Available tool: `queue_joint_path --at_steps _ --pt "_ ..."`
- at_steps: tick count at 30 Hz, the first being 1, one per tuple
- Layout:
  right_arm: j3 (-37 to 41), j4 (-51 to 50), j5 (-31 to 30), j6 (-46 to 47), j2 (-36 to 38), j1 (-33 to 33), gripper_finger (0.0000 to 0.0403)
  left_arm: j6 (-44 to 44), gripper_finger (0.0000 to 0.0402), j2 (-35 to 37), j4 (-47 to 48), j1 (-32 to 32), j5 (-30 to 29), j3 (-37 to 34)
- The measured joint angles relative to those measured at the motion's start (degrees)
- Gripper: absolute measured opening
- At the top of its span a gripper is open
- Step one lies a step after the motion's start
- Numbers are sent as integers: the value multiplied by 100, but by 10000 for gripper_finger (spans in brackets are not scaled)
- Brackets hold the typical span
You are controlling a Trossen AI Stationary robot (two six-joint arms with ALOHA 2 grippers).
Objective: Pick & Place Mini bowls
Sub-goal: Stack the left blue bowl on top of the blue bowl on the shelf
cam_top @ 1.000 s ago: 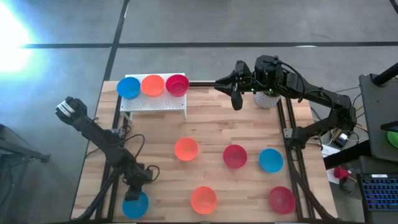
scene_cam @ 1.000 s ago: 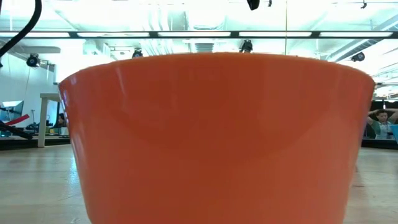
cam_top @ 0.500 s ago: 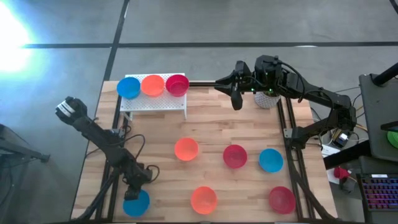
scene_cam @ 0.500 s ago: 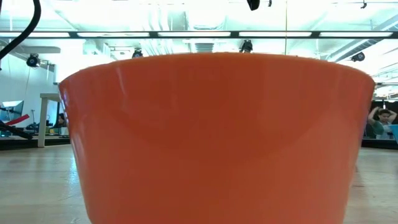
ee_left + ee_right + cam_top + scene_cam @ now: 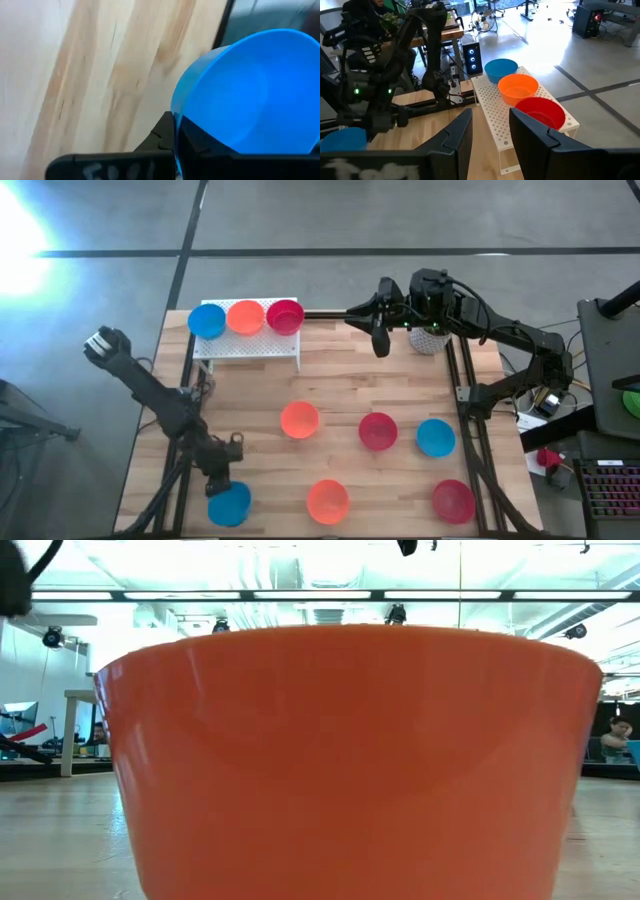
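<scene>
1. the left gripper [image 5: 224,483] sits at about 7 o'clock on the table [image 5: 330,385], clamped on the rim of a blue mini bowl [image 5: 229,504]; the left wrist view shows that bowl tilted, its wall pinched between the dark fingers [image 5: 167,137]
2. the right gripper [image 5: 381,340] hangs over the far edge at about 1 o'clock, fingers parted and holding nothing, just beside a white pot [image 5: 427,340]
3. a white perforated rack [image 5: 247,345] at 11 o'clock carries a blue bowl [image 5: 207,320], an orange bowl [image 5: 245,316] and a red bowl [image 5: 285,315] in a row
4. loose on the wood: an orange bowl at centre [image 5: 299,420], a red one [image 5: 377,430] and a blue one [image 5: 435,437] toward 4 o'clock, an orange one at 6 o'clock [image 5: 327,500], a red one at 5 o'clock [image 5: 453,500]
</scene>
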State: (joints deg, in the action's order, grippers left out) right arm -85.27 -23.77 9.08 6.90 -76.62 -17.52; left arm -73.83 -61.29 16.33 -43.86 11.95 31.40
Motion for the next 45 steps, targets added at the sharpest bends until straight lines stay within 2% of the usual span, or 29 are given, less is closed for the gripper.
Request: queue_joint_path --at_steps 4,9,14,21,27,35,42,45 --pt "0 -2 60 -12 0 -2 123 -856 1 537 36 15 -904 30" --pt "0 -2 507 -229 2 -4 123 -1900 0 1056 245 76 -1878 56" --pt "-2 -2 623 -267 1 -2 123 -2242 0 1382 742 236 -2790 308" --pt "0 -2 640 -302 2 -2 123 -2554 0 1659 2024 885 -3690 1087" --pt "0 -2 640 -303 2 -2 123 -2446 0 1630 3368 1629 -3986 2091" --pt "0 -2 638 -306 2 -2 123 -1728 0 1460 5211 2726 -4413 3317" --pt "-1 -1 636 -308 2 -2 123 -748 0 1365 6244 3744 -5447 4042" --pt "-1 0 636 -307 2 -2 123 -495 0 1365 6599 4178 -5651 4348"
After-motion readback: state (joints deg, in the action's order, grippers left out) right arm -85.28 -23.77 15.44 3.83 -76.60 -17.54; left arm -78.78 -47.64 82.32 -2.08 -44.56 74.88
